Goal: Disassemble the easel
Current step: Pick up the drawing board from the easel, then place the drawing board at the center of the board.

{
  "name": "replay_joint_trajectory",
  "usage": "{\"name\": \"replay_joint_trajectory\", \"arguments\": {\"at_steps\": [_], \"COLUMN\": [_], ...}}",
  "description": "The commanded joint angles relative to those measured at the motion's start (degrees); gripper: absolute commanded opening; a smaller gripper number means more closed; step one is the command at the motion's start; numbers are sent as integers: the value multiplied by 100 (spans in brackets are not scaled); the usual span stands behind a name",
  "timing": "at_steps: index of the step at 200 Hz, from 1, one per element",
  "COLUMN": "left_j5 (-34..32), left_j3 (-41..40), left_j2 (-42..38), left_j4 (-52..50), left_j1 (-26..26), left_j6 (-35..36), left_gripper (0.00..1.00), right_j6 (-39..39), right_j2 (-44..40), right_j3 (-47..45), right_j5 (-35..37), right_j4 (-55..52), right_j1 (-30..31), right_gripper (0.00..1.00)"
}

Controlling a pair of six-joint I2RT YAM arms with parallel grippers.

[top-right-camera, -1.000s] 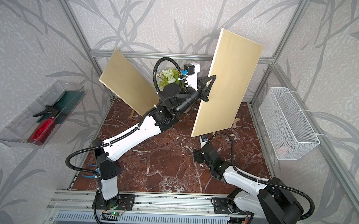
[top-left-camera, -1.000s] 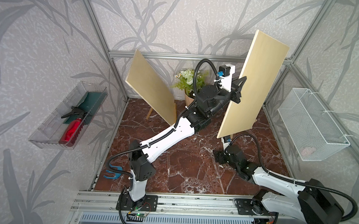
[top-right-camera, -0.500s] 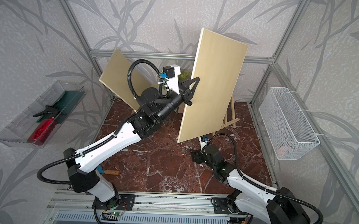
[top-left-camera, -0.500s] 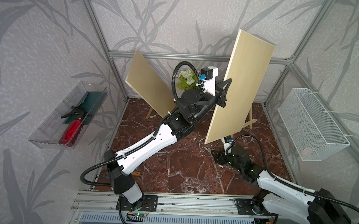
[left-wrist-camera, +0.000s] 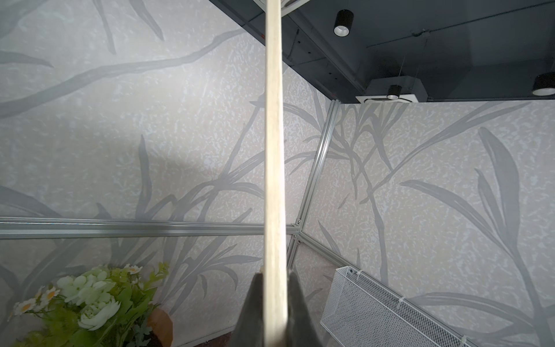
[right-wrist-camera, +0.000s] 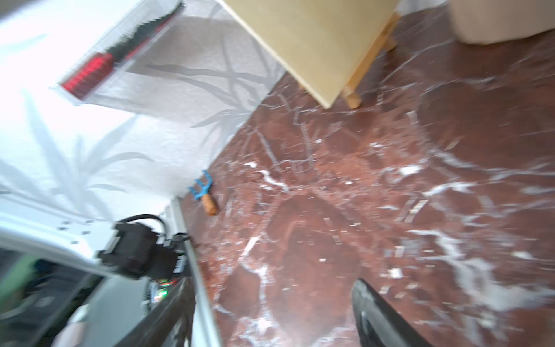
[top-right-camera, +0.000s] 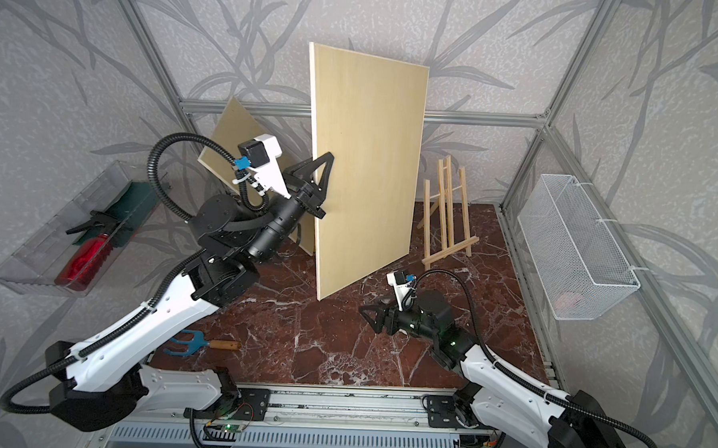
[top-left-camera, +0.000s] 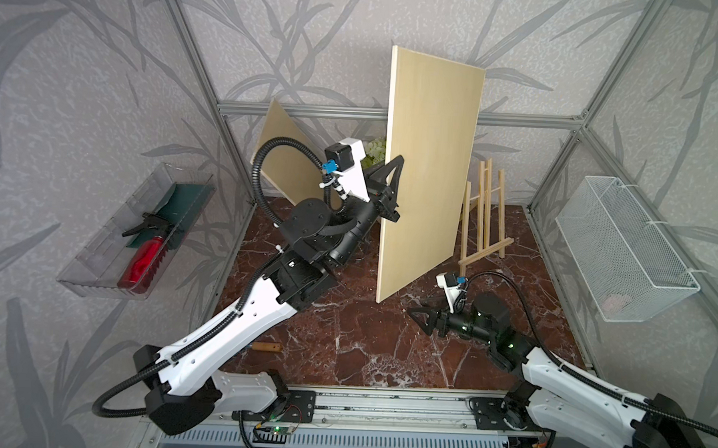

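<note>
The left fingers [left-wrist-camera: 253, 306] are clenching the mid-edge of the board [top-left-camera: 428, 161], which seems light and stiff, holding it upright over the worktop [top-left-camera: 344, 336] beside the bare easel [top-left-camera: 484, 222], while the right fingers [right-wrist-camera: 375, 309] are hovering released.

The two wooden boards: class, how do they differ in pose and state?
The front board is clamped at its edge by the left gripper; the back board is untouched. The front board stands near upright beside the bare easel; the back board leans steeply tilted. Both are plain, pale wooden rectangles.
</note>
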Motion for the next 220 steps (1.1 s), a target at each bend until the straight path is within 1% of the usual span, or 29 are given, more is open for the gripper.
{"name": "replay_joint_trajectory", "arguments": {"at_steps": [1, 24, 35, 48, 65, 84, 104, 128, 156, 188, 220], "left_j5": [-300, -459, -531, -613, -651, -673, -772, -934, -1007, -1070, -1111], "left_j3": [75, -131, -240, -314, -385, -400, -426, -520, -623, -797, -971], "left_j2": [-565, -780, -857, -906, -939, -998, -1044, -1093, -1121, -1194, -1326], "left_j4": [1525, 1536, 1563, 1593, 1630, 1640, 1692, 1780, 1866, 2023, 2079], "left_j1": [28, 52, 72, 92, 133, 148, 166, 169, 166, 164, 163], "left_j6": [15, 56, 39, 9, -44, -98, -171, -275, -403, -574, -654], "left_gripper": [0, 0, 0, 0, 0, 0, 0, 0, 0, 0, 0], "right_j6": [1101, 1999, 2335, 2705, 2977, 3262, 3493, 3676, 3804, 3974, 4053], "right_j2": [15, 209, 298, 369, 451, 520, 671, 877, 1344, 1966, 2255], "right_j3": [96, 22, -12, -38, -80, -189, -181, 29, 279, 737, 1019], "right_j5": [-425, -361, -311, -233, -190, 160, 466, 851, 1228, 1362, 1624], "right_j4": [839, 1629, 2077, 2342, 2660, 3009, 3475, 3598, 4222, 4929, 5410], "right_j1": [271, 504, 621, 715, 829, 1043, 1245, 1427, 1590, 1672, 1686], "right_gripper": [82, 82, 82, 82, 82, 83, 87, 90, 90, 86, 80]}}
